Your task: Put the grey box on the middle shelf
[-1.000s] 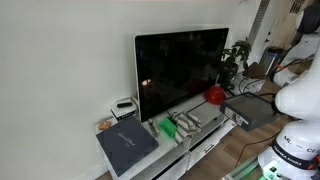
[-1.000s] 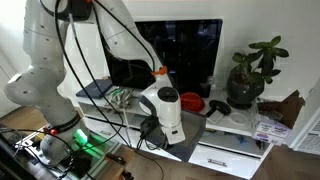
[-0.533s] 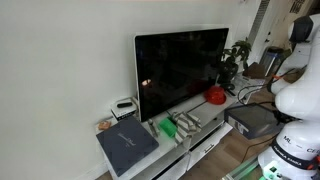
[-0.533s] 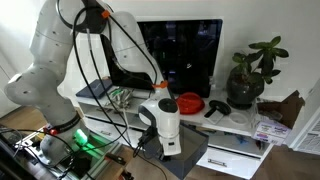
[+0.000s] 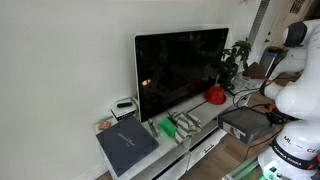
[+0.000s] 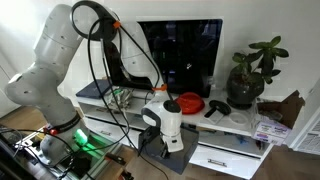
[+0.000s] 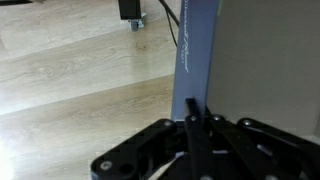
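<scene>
Gripping the grey box by its thin edge, hand closed on it.
Holding it roughly flat, low beside the desk, above wooden floor.

In an exterior view, find the television standing on the desk top, backed against the wall. At the left end of the desk top the slate flat box lies flat, with a small device behind it. The packets lie before the television. The bowl sits in front of the television's right part, and the plant stands behind the bowl. The grey box hangs in front of the desk's right end, clear of its top. In the wrist view, the claw clamps the grey box's edge above the floor.
</scene>
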Robot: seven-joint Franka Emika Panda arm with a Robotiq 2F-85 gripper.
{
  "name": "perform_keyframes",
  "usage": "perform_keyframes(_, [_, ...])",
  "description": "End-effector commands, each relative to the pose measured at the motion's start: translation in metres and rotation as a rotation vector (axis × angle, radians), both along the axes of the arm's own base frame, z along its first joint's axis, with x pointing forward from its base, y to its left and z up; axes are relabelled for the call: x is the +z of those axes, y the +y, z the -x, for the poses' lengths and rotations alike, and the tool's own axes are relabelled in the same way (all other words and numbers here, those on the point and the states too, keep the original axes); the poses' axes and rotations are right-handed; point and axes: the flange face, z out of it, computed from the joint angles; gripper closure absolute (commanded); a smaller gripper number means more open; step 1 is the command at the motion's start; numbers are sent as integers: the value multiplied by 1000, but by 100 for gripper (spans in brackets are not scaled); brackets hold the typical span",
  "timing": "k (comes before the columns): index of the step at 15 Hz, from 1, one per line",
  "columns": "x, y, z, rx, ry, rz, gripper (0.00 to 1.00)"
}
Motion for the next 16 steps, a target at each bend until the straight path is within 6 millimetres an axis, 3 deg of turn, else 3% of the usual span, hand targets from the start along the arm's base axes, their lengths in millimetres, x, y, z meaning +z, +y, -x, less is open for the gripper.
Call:
perform_keyframes(1, [-16,11,-33,83,0,-21,99])
perform_keyframes(6, [-40,38,-64,219,40,-67,99])
perform_keyframes(11, [-62,62,-82,303,80,-97,99])
perform_keyframes(16, [-69,83,-103,367,63,-109,99])
